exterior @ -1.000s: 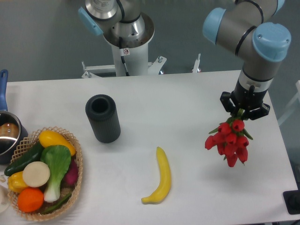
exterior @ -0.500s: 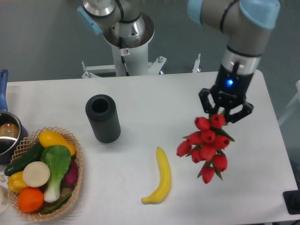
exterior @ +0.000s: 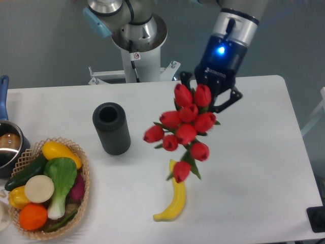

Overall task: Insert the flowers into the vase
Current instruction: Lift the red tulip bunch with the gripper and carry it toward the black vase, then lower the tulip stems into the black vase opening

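My gripper (exterior: pixel 209 97) is shut on the flowers (exterior: pixel 184 128), a bunch of red tulip buds with small green leaves, and holds them in the air above the table's middle. The buds hang down and toward the camera, and the stems are hidden behind them. The vase (exterior: pixel 111 128), a dark ribbed cylinder with a round open mouth, stands upright on the table to the left of the flowers, apart from them. Its mouth is empty.
A yellow banana (exterior: pixel 174 199) lies on the table below the flowers. A wicker basket (exterior: pixel 82 168) of produce sits at the front left. A steel pot (exterior: pixel 9 144) with a blue handle stands at the left edge. The arm's base (exterior: pixel 137 46) is behind the table.
The gripper has carried the flowers up and to the left, from the table's right side toward the middle, closer to the vase. Nothing else has moved.
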Controlling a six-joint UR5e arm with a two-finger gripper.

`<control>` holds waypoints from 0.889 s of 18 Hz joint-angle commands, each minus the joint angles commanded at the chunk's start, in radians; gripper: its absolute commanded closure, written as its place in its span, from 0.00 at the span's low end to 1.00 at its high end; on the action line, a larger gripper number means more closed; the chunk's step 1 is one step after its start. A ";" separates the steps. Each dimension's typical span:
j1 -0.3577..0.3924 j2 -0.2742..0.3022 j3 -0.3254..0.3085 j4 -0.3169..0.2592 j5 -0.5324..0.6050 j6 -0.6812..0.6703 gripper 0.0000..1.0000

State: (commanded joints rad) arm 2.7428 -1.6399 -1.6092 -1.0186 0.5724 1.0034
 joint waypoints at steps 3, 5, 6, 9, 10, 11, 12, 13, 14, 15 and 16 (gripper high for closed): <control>0.003 0.020 -0.017 0.006 -0.078 -0.054 1.00; 0.006 0.032 -0.066 0.031 -0.161 -0.054 1.00; 0.011 0.035 -0.101 0.053 -0.230 -0.054 1.00; 0.018 0.055 -0.210 0.147 -0.409 -0.049 1.00; 0.028 0.064 -0.244 0.161 -0.436 -0.048 1.00; 0.041 0.084 -0.267 0.164 -0.448 -0.049 1.00; 0.047 0.107 -0.290 0.164 -0.454 -0.052 1.00; 0.049 0.135 -0.314 0.164 -0.459 -0.052 1.00; 0.051 0.152 -0.334 0.164 -0.468 -0.052 1.00; 0.049 0.170 -0.354 0.164 -0.480 -0.052 1.00; 0.049 0.189 -0.380 0.164 -0.485 -0.049 1.00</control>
State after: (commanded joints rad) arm 2.7918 -1.4513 -1.9893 -0.8544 0.0875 0.9541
